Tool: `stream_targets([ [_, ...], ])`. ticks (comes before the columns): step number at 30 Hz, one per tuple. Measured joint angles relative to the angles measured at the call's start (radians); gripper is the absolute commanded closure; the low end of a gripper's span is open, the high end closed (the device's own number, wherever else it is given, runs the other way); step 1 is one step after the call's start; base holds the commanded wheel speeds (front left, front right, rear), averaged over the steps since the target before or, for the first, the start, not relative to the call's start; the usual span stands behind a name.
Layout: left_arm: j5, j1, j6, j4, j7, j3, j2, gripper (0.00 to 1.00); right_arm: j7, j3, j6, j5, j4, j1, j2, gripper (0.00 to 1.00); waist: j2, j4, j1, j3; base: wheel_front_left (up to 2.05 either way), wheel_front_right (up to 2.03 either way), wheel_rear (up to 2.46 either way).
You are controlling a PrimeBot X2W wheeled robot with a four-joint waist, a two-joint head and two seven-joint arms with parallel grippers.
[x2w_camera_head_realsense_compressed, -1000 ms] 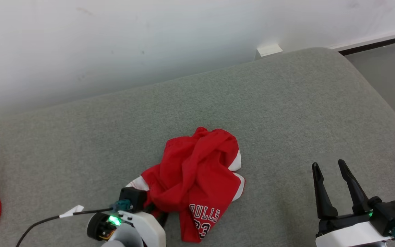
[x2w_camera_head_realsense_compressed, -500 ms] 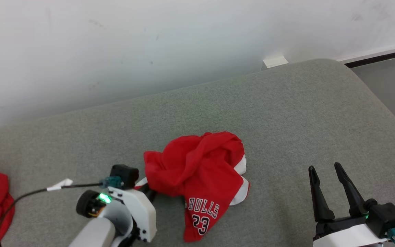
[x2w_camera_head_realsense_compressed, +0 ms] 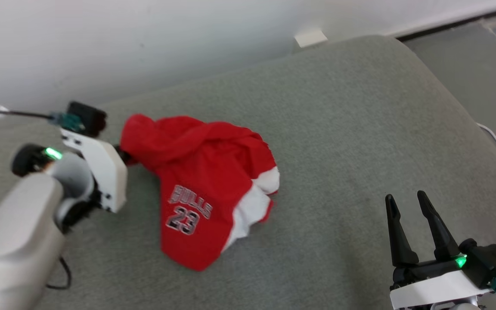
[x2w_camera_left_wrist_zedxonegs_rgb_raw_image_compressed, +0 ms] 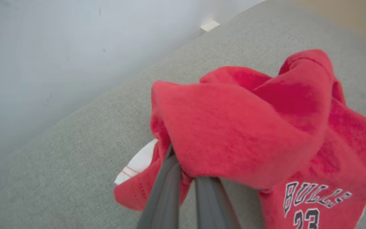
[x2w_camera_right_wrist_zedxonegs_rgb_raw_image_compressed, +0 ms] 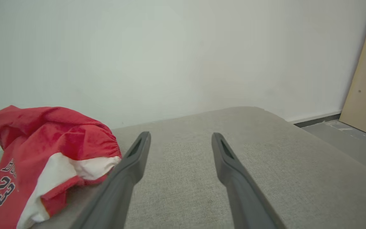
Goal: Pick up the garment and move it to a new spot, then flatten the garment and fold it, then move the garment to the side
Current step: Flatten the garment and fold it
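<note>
Clamping the garment's (x2w_camera_head_realsense_compressed: 205,181) edge, the left pincer (x2w_camera_left_wrist_zedxonegs_rgb_raw_image_compressed: 183,171) is holding it; the right pincer (x2w_camera_head_realsense_compressed: 405,198) is hovering apart, garment at its left.

Left gripper (x2w_camera_left_wrist_zedxonegs_rgb_raw_image_compressed: 186,173) closed on garment (x2w_camera_left_wrist_zedxonegs_rgb_raw_image_compressed: 233,133), corner lifted

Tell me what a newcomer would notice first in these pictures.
The red garment, with BULLS 23 on it, hangs crumpled over the grey cushion left of centre. The left gripper is shut on its upper left edge, while the right gripper stands open at the lower right.
</note>
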Motion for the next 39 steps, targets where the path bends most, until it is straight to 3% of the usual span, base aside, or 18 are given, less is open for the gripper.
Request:
stream_targets([
  [5, -0.016, -0.127, 0.000, 0.079, -0.038, -0.062, 0.080, 1.00, 0.000, 0.011, 0.000, 0.031, -0.007, -0.018, 0.000, 0.00, 0.0000, -0.061, 0.0000, 0.059, 0.00, 0.00, 0.00],
  [9, -0.040, -0.179, 0.000, 0.138, -0.060, -0.128, 0.094, 1.00, 0.000, 0.018, 0.000, 0.048, -0.009, -0.021, 0.000, 0.00, 0.0000, -0.101, 0.0000, 0.094, 0.00, 0.00, 0.00],
  [10, -0.041, -0.187, 0.000, 0.152, -0.070, -0.144, 0.095, 0.82, 0.000, 0.019, 0.000, 0.053, -0.008, -0.022, 0.000, 0.00, 0.0000, -0.108, 0.0000, 0.101, 0.00, 0.00, 0.00],
  [11, -0.044, -0.195, 0.000, 0.166, -0.083, -0.162, 0.096, 0.24, 0.000, 0.021, 0.000, 0.055, -0.008, -0.023, 0.000, 0.00, 0.0000, -0.113, 0.0000, 0.106, 0.00, 0.00, 0.00],
  [12, -0.050, -0.204, 0.000, 0.180, -0.097, -0.176, 0.096, 0.00, 0.000, 0.022, 0.000, 0.056, -0.007, -0.026, 0.000, 0.00, 0.0000, -0.115, 0.0001, 0.110, 0.00, 0.00, 0.00],
  [20, -0.148, -0.209, 0.000, 0.233, -0.216, -0.278, 0.053, 0.00, 0.000, 0.004, 0.000, 0.020, 0.008, -0.040, 0.001, 0.00, 0.0000, -0.066, -0.0001, 0.064, 0.00, 0.00, 0.00],
  [26, -0.204, -0.203, 0.000, 0.221, -0.347, -0.332, 0.027, 0.00, 0.000, -0.017, 0.000, -0.036, 0.027, -0.033, 0.001, 0.00, 0.0000, 0.024, -0.0001, -0.005, 0.00, 0.00, 0.00],
  [32, -0.245, -0.159, 0.000, 0.190, -0.480, -0.326, 0.016, 0.00, 0.000, -0.025, 0.000, -0.063, 0.039, -0.012, 0.001, 0.00, 0.0000, 0.131, -0.0002, -0.076, 0.00, 0.00, 0.00],
  [39, -0.272, -0.014, 0.080, 0.072, -0.583, -0.273, -0.003, 0.00, 0.000, -0.045, 0.000, -0.061, 0.040, 0.034, 0.001, 0.00, 0.0000, 0.241, -0.0002, -0.134, 0.00, 0.00, 0.00],
])
